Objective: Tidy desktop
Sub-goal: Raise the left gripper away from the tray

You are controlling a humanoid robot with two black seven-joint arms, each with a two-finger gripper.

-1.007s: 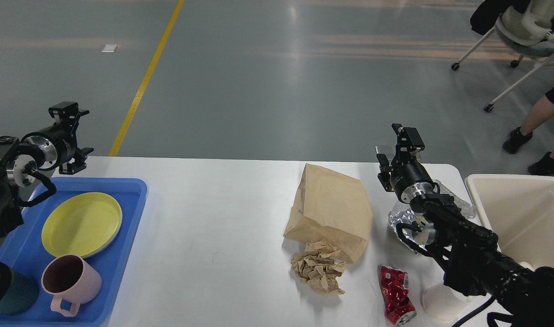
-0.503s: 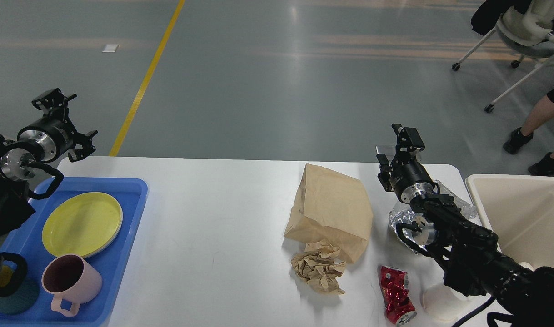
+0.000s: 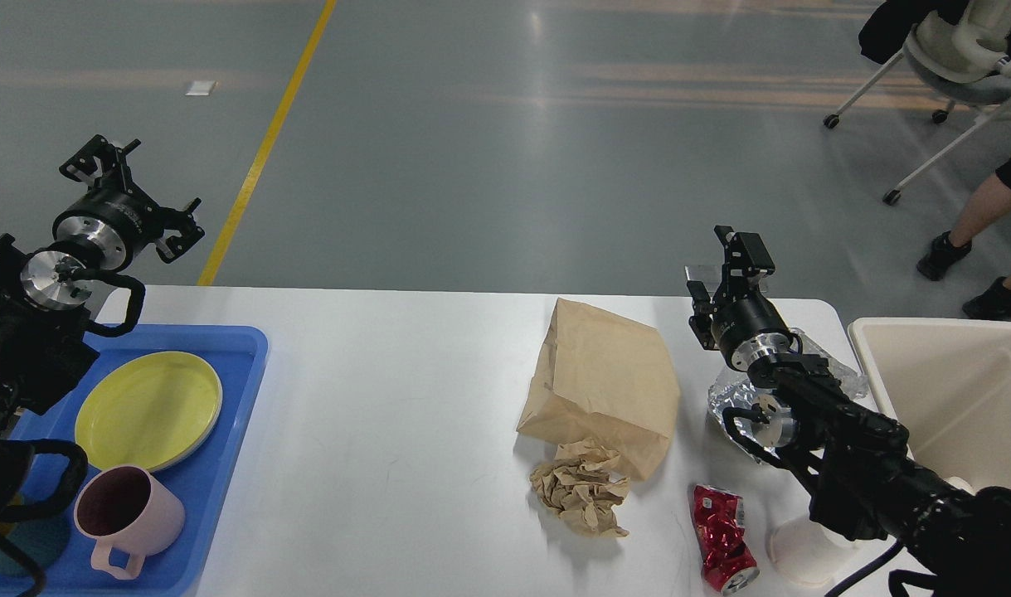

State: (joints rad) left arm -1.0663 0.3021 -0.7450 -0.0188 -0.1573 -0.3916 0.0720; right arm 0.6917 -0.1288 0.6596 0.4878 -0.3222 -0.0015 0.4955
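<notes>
The white desktop point(image 3: 389, 398) fills the lower part of the head view. On its right half lie a brown paper bag point(image 3: 605, 381), a crumpled brown paper wad point(image 3: 584, 493), a crushed red can point(image 3: 725, 547), a crumpled foil piece point(image 3: 733, 398) and a white paper cup point(image 3: 804, 551). My right gripper point(image 3: 721, 267) is open and empty, raised above the table's far edge, right of the bag and over the foil. My left gripper point(image 3: 138, 195) is open and empty, held high beyond the table's far left corner.
A blue tray point(image 3: 231, 352) at the left holds a yellow plate point(image 3: 148, 406), a pink mug point(image 3: 128, 514) and a teal cup point(image 3: 28, 543) partly hidden by my left arm. A cream bin point(image 3: 953, 398) stands off the right end. A person's legs point(image 3: 978, 224) and a chair point(image 3: 953, 58) are at the far right.
My left gripper has risen, turned and shifted slightly right, away from the tray. The right arm and the things on the table have not moved.
</notes>
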